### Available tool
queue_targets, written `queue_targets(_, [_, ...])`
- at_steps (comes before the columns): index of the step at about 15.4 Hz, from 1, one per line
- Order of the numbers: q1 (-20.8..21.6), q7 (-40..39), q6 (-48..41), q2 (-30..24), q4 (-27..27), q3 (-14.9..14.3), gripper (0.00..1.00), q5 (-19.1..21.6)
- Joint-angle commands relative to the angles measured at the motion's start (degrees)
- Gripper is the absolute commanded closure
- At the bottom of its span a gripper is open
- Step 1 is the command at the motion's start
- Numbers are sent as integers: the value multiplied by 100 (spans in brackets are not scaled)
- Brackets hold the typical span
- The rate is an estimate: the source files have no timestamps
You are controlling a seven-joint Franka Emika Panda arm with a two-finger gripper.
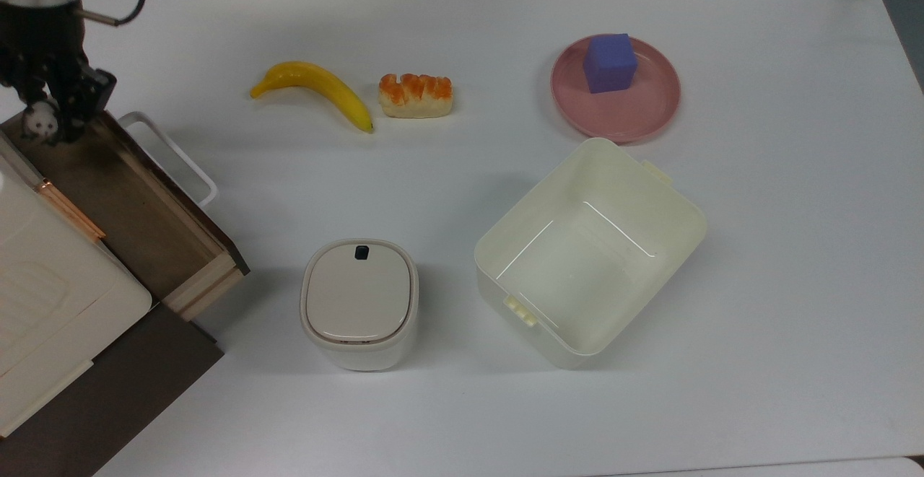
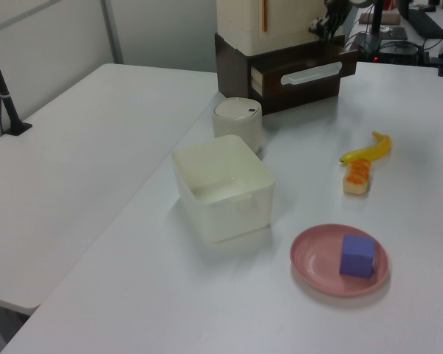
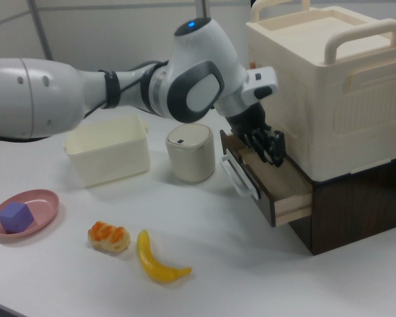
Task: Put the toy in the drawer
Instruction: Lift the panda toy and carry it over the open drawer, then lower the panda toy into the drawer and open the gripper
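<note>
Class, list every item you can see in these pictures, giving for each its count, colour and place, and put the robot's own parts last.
toy: 1, black and white panda, held in the gripper above the open drawer's far corner
drawer: 1, light wood sides, brown bottom, dark front, white handle, pulled open at the top view's left
cabinet: 1, dark brown, holds the drawer
cream box: 1, with handles, on the cabinet
banana: 1, yellow, on the table
bread: 1, orange-topped, beside the banana
plate: 1, pink, on the table
cube: 1, purple, on the plate
bin: 1, cream, open
lidded container: 1, cream, beside the bin
table: 1, white
gripper: 1, black, shut on the toy
arm: 1, white
</note>
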Motion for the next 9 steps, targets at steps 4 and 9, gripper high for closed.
queue_targets(4, [-53,161,246,252,74,-62,27,-209])
queue_targets(9, [-44,170,246,244,74,-62,0,-252])
